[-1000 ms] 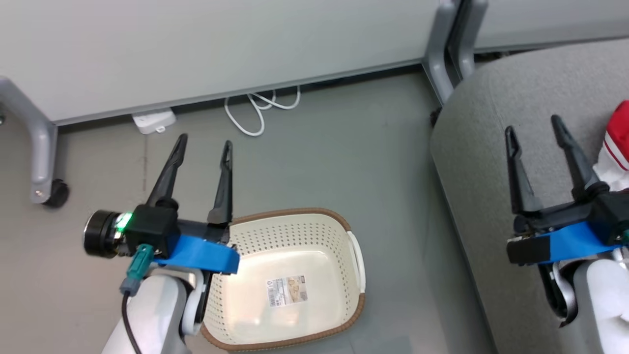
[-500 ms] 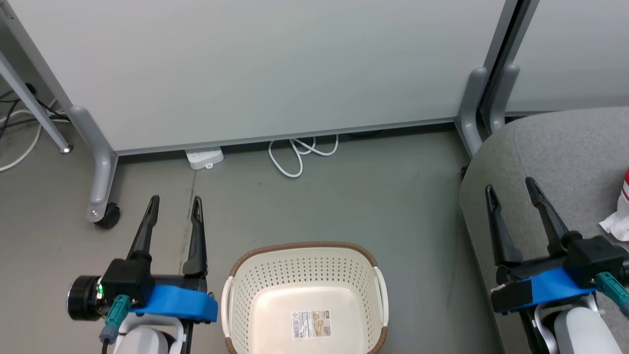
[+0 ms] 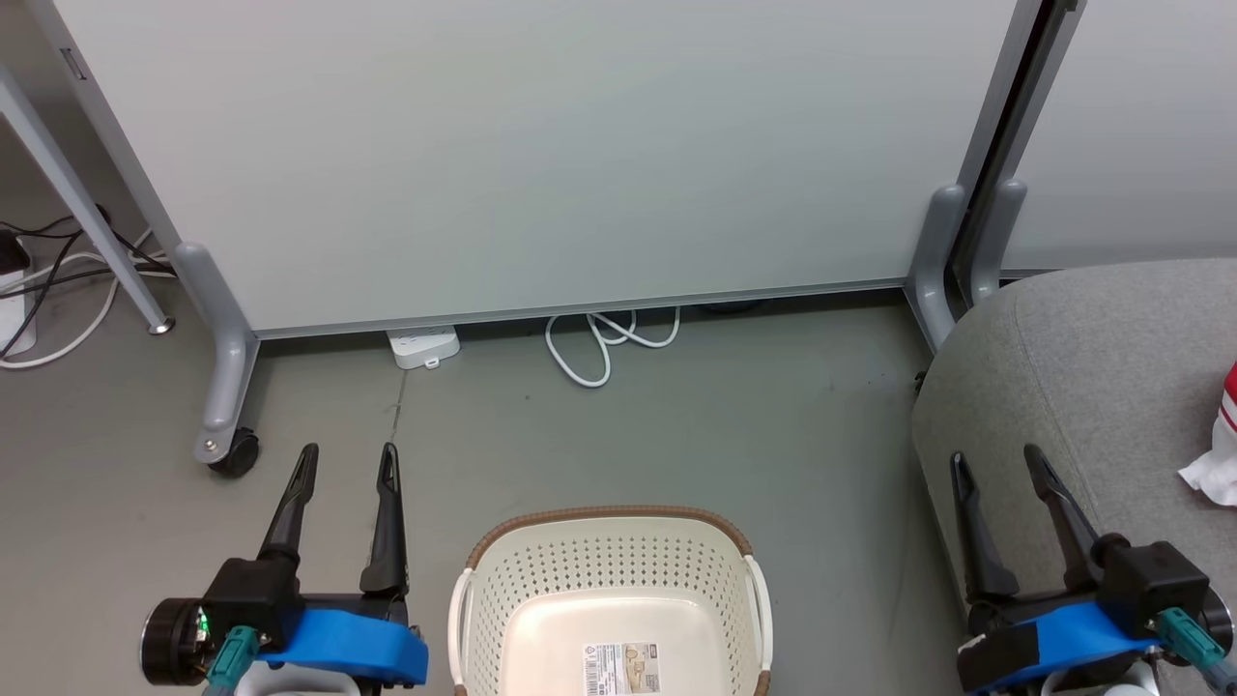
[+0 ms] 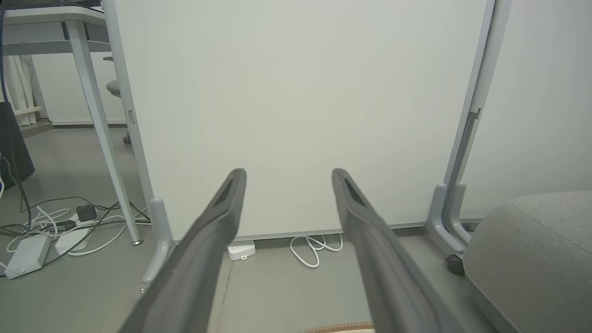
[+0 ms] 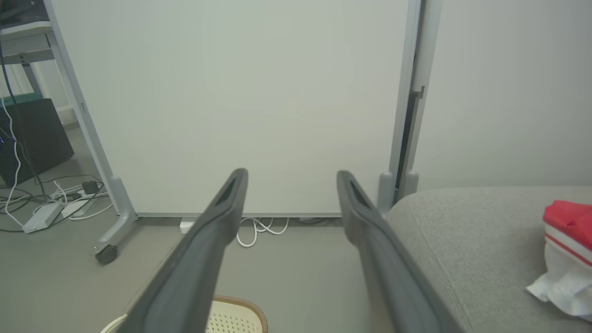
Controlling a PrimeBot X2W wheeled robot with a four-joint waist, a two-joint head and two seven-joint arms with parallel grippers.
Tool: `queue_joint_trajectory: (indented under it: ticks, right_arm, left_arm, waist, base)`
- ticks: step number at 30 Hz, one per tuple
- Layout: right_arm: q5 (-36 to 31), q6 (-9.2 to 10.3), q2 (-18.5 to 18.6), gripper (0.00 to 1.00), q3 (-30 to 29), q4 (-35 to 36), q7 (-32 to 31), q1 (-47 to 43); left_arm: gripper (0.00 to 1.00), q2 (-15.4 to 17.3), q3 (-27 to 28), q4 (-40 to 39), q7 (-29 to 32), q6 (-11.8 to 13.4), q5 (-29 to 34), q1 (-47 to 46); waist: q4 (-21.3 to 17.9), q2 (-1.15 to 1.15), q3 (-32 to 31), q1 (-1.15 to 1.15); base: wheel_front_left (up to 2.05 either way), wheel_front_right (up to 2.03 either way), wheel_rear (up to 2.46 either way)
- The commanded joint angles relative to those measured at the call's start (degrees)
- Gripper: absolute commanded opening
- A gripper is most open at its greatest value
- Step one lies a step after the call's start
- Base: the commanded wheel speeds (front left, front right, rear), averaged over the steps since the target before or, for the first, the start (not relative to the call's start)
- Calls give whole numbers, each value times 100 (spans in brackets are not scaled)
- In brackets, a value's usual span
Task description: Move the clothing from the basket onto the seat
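Note:
The cream basket with its brown rim stands on the floor at the bottom middle of the head view, holding only a paper label. Red and white clothing lies on the grey seat at the right edge; the right wrist view shows the clothing on the seat too. My left gripper is open over the floor left of the basket. My right gripper is open above the seat's near corner, left of the clothing. Both hold nothing.
Pale grey partition panels on grey feet with a castor close off the back. A white power strip and a coiled white cable lie at the panel's foot. More cables and a table leg are at the far left.
The head camera has tilted up and turned, so the basket and both grippers sit lower in view. The left gripper now stands left of the basket instead of over its rim.

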State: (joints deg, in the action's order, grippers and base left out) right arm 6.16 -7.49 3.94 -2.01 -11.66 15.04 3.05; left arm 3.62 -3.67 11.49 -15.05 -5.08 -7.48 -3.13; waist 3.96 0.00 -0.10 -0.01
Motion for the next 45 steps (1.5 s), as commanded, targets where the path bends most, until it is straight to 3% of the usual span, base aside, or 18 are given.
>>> queue_joint_trajectory:
  ticks: [1, 12, 27, 28, 33, 45]
  right_arm:
    - [44, -1, -35, 100, -15, -13, 22, -112]
    - [110, -1, -101, 100, -59, -115, 22, -222]
    - [163, -1, -109, 100, -1, -185, 22, -187]
    - [135, 0, -98, 0, -7, -186, 0, -161]
    - [195, 0, -115, 0, -17, -432, -49, -229]
    - [1664, 0, -112, 0, -102, -395, -425, -120]
  left_arm:
    - [100, -9, 54, 17, -18, -31, 41, 71]
    - [100, -64, 104, 117, -18, -137, 87, 140]
    - [100, -77, 64, 176, -18, -69, 41, 140]
    - [0, -65, 75, 167, -1, -85, 49, 100]
    - [0, -71, 91, 396, 52, -87, -7, 241]
    - [0, -72, 263, 374, 426, -115, -1485, 125]
  waist:
    - [5, 0, -18, 1]
    - [32, 0, -62, 1]
    - [64, 0, -78, 1]
    - [65, 0, -78, 1]
    - [64, 0, -77, 1]
    - [16, 0, -66, 1]
  base:
    - [0, 0, 0]
    - [0, 0, 0]
    - [0, 0, 0]
    - [0, 0, 0]
    - [0, 0, 0]
    - [0, 0, 0]
